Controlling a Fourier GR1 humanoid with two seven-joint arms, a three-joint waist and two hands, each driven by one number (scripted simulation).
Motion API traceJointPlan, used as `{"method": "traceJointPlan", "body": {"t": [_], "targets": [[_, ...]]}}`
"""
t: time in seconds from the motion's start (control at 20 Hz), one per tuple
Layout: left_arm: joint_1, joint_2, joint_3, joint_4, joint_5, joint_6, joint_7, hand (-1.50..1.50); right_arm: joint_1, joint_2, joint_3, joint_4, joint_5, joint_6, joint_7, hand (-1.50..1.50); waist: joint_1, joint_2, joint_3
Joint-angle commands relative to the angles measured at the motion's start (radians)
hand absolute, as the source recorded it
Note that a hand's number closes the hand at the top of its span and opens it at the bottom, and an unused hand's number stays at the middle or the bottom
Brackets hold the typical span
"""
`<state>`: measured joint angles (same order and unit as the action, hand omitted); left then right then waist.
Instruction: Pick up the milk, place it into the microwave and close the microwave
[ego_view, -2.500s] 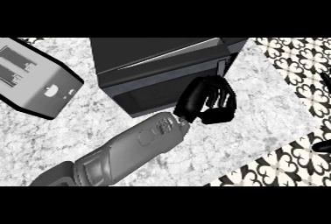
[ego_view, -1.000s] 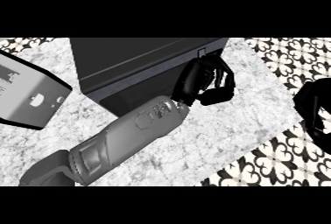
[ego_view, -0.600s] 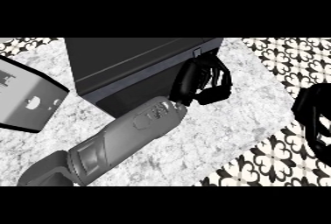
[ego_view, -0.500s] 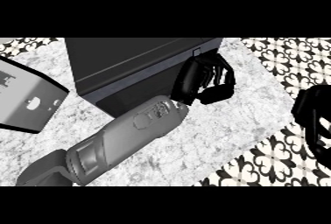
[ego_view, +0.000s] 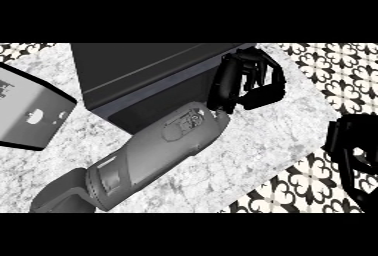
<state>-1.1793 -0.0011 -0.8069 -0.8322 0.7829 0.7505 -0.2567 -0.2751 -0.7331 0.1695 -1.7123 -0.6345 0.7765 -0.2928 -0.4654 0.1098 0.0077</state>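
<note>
The left hand (ego_view: 247, 82) sits at the right front corner of the microwave (ego_view: 148, 75), its fingers curled, apparently against the door edge; whether they hold anything cannot be told. The milk shows nowhere, so it is either hidden or already inside the dark box. The step in hand looks like closing the door. To do it well, the forearm should sweep the hand forward along the door's arc, keeping contact near the free edge until the door sits flush. The right hand (ego_view: 354, 152) shows at the right edge above the patterned floor (ego_view: 266, 145), fingers curled on nothing. A grey toaster (ego_view: 29, 112) lies at the left.
</note>
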Motion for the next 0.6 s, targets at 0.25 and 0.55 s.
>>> {"method": "traceJointPlan", "body": {"t": [0.25,0.55], "targets": [[0.131,0.001,0.203,0.009,0.272,-0.076,0.009,1.5,0.085,0.016,0.07,-0.07,-0.026,0.039,0.008,1.5,0.063,0.023,-0.01],[0.195,0.002,0.209,0.029,0.357,-0.192,-0.029,1.5,0.158,0.043,0.094,-0.138,-0.031,0.002,0.016,1.5,0.091,0.01,-0.009]]}}
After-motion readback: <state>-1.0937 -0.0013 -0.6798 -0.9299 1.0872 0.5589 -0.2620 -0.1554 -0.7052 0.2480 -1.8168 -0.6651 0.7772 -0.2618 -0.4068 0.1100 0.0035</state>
